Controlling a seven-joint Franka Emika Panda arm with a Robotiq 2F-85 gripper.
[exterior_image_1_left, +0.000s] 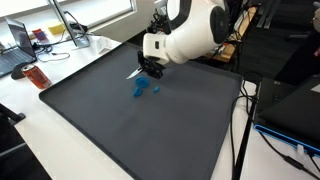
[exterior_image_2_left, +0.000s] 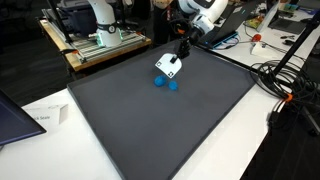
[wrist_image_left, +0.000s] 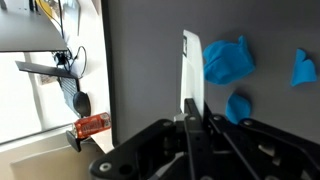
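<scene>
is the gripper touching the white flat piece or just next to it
Touching. In the wrist view the gripper is shut on the white flat piece, whose lower end sits clamped between the jaws.

Likely lab: laptops (exterior_image_1_left: 18, 42), cables (exterior_image_2_left: 284, 84).

A thin white card (wrist_image_left: 190, 65), flat and stiff, clamped tilted in the gripper (wrist_image_left: 190, 115) over the dark mat (wrist_image_left: 150, 60), near three crumpled blue pieces (wrist_image_left: 228, 60)

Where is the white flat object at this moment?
In the wrist view, the white flat object is clamped in the shut gripper, over the dark mat, with the blue pieces close beside it.
</scene>
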